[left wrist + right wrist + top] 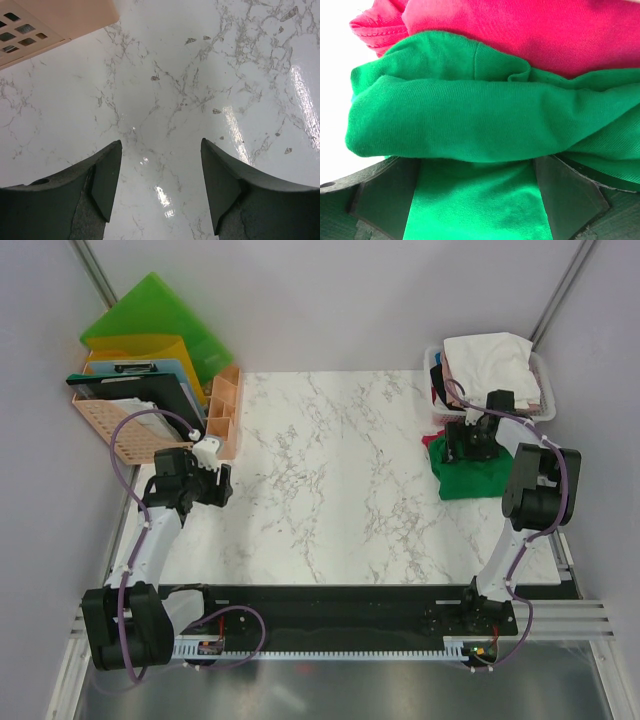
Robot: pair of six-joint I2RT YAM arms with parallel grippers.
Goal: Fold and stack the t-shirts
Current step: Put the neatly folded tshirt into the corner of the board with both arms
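A deep green t-shirt (472,481) lies crumpled at the table's right edge, with a magenta-red t-shirt (436,444) bunched against its far side. My right gripper (470,445) is down on this pile. In the right wrist view its jaws (477,170) stand wide apart with green cloth (470,115) bulging between and over them, and the magenta tee (520,30) lies beyond. A white t-shirt (490,360) and pale pink cloth fill a white basket (546,372) behind. My left gripper (222,483) is open and empty above bare marble (161,165).
A peach perforated organiser (215,410) with green, yellow and blue folders (150,320) and a clipboard stands at the back left; its corner shows in the left wrist view (50,20). A black rail (330,620) runs along the near edge.
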